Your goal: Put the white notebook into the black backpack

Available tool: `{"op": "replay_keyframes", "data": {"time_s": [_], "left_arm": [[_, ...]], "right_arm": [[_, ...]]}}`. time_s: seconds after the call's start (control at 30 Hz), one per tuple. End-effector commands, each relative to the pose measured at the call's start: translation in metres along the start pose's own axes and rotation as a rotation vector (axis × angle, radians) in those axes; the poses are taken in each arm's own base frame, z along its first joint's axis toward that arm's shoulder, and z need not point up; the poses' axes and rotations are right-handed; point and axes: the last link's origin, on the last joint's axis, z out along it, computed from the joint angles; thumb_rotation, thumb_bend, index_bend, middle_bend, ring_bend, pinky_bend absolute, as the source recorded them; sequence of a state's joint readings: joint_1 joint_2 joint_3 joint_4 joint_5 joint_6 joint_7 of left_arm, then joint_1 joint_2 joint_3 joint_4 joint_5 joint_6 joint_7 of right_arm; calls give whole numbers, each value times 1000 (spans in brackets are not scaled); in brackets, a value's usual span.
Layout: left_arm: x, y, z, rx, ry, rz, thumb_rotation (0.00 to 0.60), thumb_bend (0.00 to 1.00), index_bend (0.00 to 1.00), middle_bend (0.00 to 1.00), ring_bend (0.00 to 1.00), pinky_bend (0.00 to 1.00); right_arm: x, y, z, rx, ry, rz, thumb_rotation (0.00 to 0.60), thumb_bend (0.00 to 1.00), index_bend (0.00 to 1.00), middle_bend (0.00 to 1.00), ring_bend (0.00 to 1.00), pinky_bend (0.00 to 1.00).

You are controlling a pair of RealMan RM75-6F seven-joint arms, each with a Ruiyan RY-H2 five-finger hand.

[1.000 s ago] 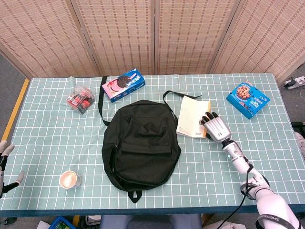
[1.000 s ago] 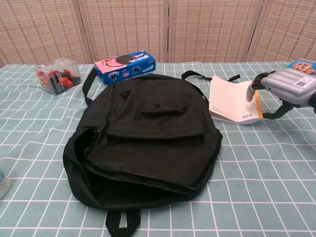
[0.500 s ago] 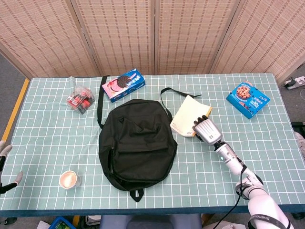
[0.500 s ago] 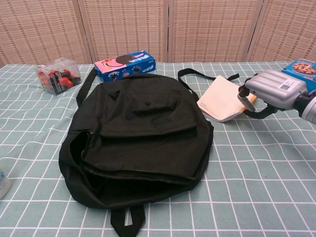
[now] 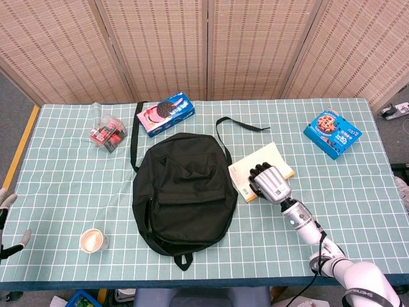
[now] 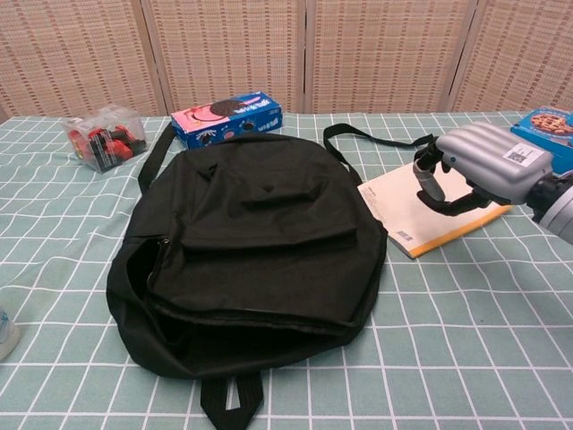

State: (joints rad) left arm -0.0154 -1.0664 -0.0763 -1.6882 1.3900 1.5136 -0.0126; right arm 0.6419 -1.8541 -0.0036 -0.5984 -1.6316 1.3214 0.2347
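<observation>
Right robot hand (image 5: 270, 183) curled over white notebook (image 5: 255, 167) (grip unclear) — just right of black backpack (image 5: 182, 188); left robot hand (image 5: 7, 220) open, far left.

Backpack and notebook on the tabletop.
The black backpack (image 5: 183, 195) lies flat near the middle, straps trailing toward the back edge. The white notebook (image 5: 254, 166), yellow-edged and closed, lies flat just beside the backpack on its right, turned askew.

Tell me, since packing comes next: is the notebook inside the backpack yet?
No. The white notebook lies on the table beside the black backpack.
</observation>
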Motion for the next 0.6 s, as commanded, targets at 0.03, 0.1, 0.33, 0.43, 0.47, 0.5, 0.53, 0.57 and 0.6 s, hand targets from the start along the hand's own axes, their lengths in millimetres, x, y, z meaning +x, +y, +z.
{"op": "replay_keyframes", "data": {"time_s": [0.03,0.1,0.33,0.43,0.47,0.5,0.53,0.57,0.6], "left_arm": [[0,-1,-1,3,-1,0,600,327,123,0,0,27],[-1,-1,-1,3,-3,-2,600,327,123,0,0,27],[0,0,-1,0,-3,-5,600,327,123,0,0,27],[-1,1,-2,0,-5,-4,600,327,123,0,0,27],[-1,1,-2,0,-5,-5,600,327,123,0,0,27],[-1,1,-2,0,-5,-5,600,327,123,0,0,27],[-1,2,-2,0,-5,-4,600,327,123,0,0,27],[-1,2,-2,0,-5,-4,600,327,123,0,0,27],[-1,2,-3,0,-6,-4,600,327,123,0,0,27]], "right_arm": [[3,-6,-3,-34,-68,14,600,226,595,422,353,441],[7,-5,-6,-50,-93,12,600,85,413,341,285,417],[15,20,-17,-117,-134,-82,600,17,341,306,254,403],[9,33,-19,-141,-159,-114,600,22,340,306,254,403],[7,35,-19,-146,-165,-116,600,31,341,306,254,403],[5,37,-19,-150,-171,-118,600,37,341,306,254,403],[2,39,-18,-151,-178,-124,600,48,341,306,254,403],[-1,40,-17,-152,-185,-129,600,63,341,306,254,403],[-4,40,-16,-152,-188,-130,600,76,340,306,254,403]]}}
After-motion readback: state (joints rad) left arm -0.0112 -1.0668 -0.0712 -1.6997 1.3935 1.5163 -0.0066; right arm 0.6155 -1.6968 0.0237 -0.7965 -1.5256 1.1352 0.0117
